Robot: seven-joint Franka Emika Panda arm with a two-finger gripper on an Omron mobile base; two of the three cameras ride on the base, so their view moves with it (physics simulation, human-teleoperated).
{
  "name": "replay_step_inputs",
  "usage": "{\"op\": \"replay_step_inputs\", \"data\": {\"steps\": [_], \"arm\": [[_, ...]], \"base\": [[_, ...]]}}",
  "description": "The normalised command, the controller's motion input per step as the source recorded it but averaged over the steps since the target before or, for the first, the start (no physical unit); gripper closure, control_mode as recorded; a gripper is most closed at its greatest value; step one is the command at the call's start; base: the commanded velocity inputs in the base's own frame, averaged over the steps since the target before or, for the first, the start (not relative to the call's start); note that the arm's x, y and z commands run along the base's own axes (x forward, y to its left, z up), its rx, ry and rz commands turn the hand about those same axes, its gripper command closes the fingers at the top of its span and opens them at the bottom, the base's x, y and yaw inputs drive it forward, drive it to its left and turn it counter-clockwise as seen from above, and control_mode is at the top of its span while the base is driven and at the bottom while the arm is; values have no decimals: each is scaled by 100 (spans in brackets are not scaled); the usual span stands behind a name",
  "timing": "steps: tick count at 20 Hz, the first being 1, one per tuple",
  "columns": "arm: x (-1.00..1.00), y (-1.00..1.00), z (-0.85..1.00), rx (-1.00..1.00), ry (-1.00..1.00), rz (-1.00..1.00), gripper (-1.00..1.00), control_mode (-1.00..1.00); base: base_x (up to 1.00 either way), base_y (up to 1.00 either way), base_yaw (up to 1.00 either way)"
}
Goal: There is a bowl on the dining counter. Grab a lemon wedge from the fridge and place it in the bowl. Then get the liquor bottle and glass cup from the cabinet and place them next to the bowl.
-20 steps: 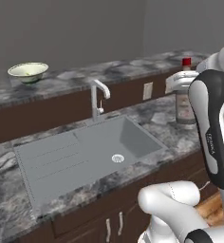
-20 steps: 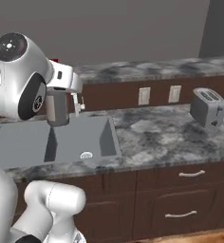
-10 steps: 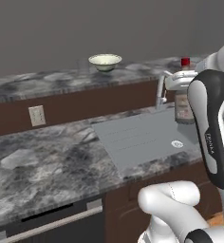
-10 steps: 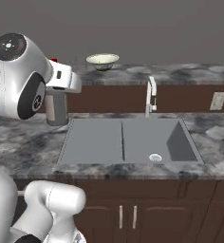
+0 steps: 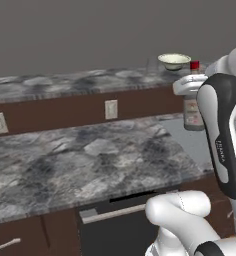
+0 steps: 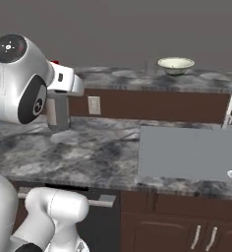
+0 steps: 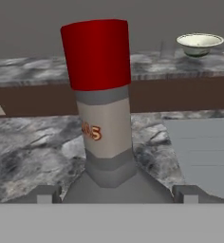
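My gripper is shut on the liquor bottle, a grey glass bottle with a red cap and a pale label, held upright above the lower counter. The bottle hangs under the hand at the right of the left base view, and the bottle is at the left of the right base view. The pale bowl sits on the raised dining counter beyond. A faint translucent glass cup stands just left of the bowl. I cannot make out a lemon wedge in the bowl. Fridge and cabinet are out of view.
A grey marbled lower counter runs in front of me, with a grey sink and a faucet to the right. Wall outlets sit on the dark wood riser. Drawers and a dark appliance front lie below the counter edge.
The base has driven, so the whole scene has slid: bowl and sink now lie further right. The bottle stays in the gripper in the same place relative to the arm.
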Motion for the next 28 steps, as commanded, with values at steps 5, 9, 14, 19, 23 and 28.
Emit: {"op": "replay_step_inputs", "data": {"steps": [5,9,14,19,23,28], "arm": [[0,0,0,0,0,0,100,100],[0,0,0,0,0,0,100,100],[0,0,0,0,0,0,100,100],[0,0,0,0,0,0,100,100],[0,0,0,0,0,0,100,100],[0,0,0,0,0,0,100,100]], "base": [[-14,100,19],[-15,100,18],[-16,100,16],[-13,100,14],[-8,100,11],[0,100,3]]}}
